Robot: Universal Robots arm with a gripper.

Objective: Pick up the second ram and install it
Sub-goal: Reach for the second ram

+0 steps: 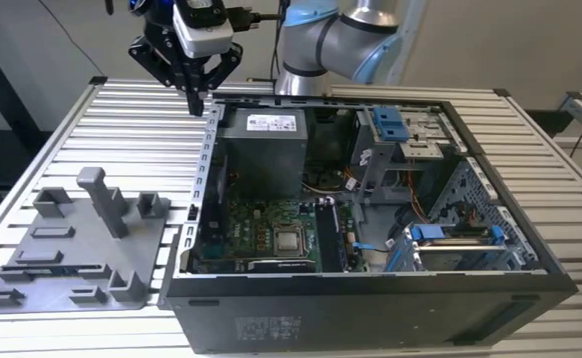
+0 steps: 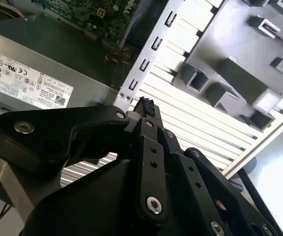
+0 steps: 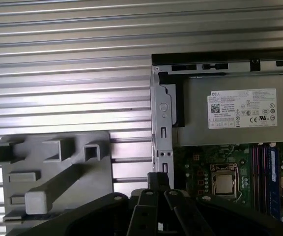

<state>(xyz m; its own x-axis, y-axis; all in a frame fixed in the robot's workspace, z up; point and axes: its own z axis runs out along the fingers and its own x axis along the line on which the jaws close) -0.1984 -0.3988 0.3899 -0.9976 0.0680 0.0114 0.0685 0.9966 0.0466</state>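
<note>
In the exterior view, my gripper [image 1: 199, 103] hangs shut and empty over the back left corner of the open computer case [image 1: 211, 149], above the table. Its closed fingertips [image 2: 145, 105] [image 3: 158, 181] show in both wrist views, just outside the case wall. The second ram [image 1: 54, 256] looks like a thin dark strip with a bluish tint. It sits in a slot of the grey tray [image 1: 72, 277] at the exterior view's left, far from the gripper. The long motherboard slots [image 1: 329, 235] [image 3: 264, 179] lie inside the case, and one bluish stick [image 3: 274, 179] stands among them.
The tray carries several raised grey blocks, including a tall post [image 1: 102, 198] [image 3: 48, 196]. A grey power supply [image 1: 261, 145] [image 3: 230, 113] fills the case's back left. Drive cages with blue clips [image 1: 390, 123] and cables occupy its right side. Ribbed metal table [image 1: 92, 127] surrounds everything.
</note>
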